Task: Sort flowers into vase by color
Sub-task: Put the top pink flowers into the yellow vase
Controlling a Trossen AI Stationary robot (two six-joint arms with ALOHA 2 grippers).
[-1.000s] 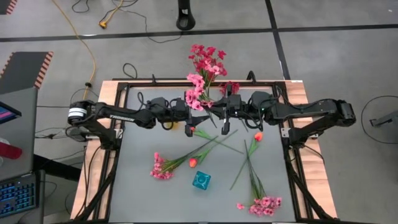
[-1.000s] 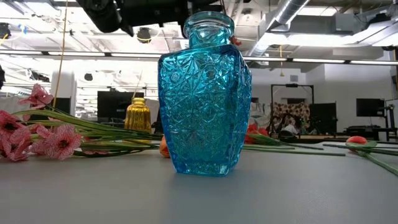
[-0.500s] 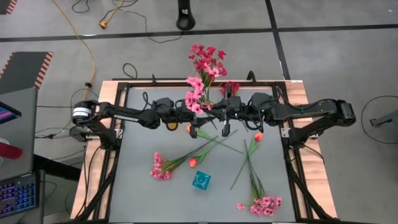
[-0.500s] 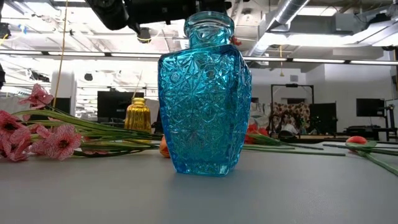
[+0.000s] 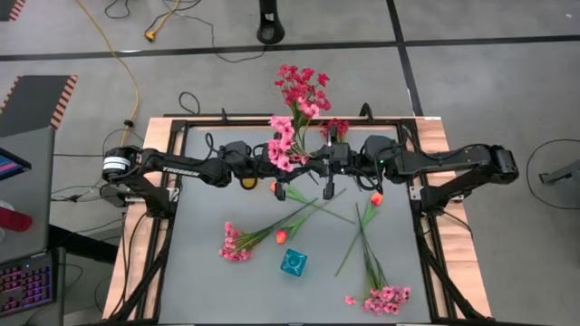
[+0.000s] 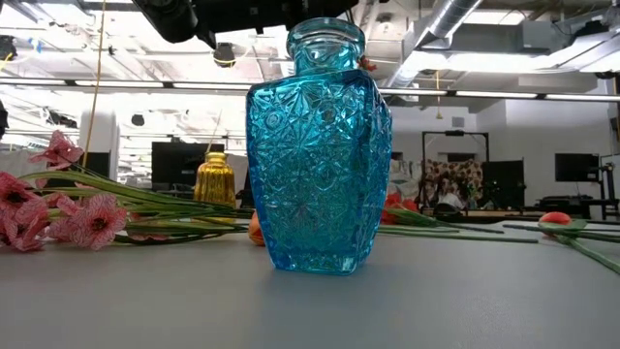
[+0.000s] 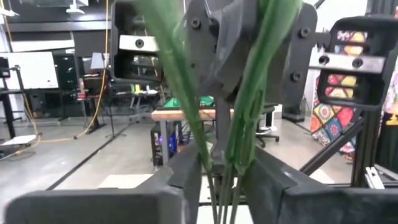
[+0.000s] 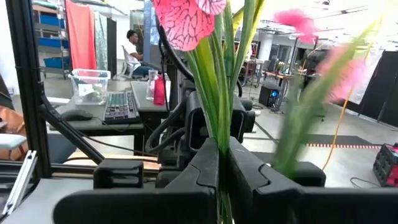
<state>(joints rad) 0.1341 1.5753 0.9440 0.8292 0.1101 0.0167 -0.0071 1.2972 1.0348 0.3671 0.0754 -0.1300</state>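
Observation:
My two grippers meet over the far middle of the table. A spray of pink blossoms point(image 5: 283, 145) stands upright between them. My right gripper point(image 8: 222, 155), also seen from above point(image 5: 315, 159), is shut on its green stems. My left gripper point(image 7: 221, 180), coming from the left point(image 5: 292, 168), is closing on the same stems lower down. Dark-red blossoms point(image 5: 304, 86) show beyond the far edge; I cannot tell what they stand in. A blue glass vase point(image 5: 293, 263) stands upright at the near middle, and a gold vase point(image 5: 249, 181) stands under my left arm. My left gripper is closing on the bundle of green stems point(image 7: 219, 171) between its two fingers, coming level from the table's left and lying across them. The stems run upright past my right gripper above. My right gripper pinches the green stems point(image 8: 224, 134) between its two fingers, level from the table's right and across them. The stems stand upright, with a pink blossom point(image 8: 186, 18) above the fingers and clear of the table.
Loose flowers lie on the grey table: a pink spray point(image 5: 236, 246) and an orange tulip point(image 5: 281, 236) left of the blue vase, an orange tulip point(image 5: 376, 197) and a pink spray point(image 5: 388, 297) on the right. A black frame point(image 5: 426, 208) borders the table.
My left gripper is closing on the stems just below my right gripper. The pink spray has stayed upright in my right gripper's hold, its blossoms shifting only slightly.

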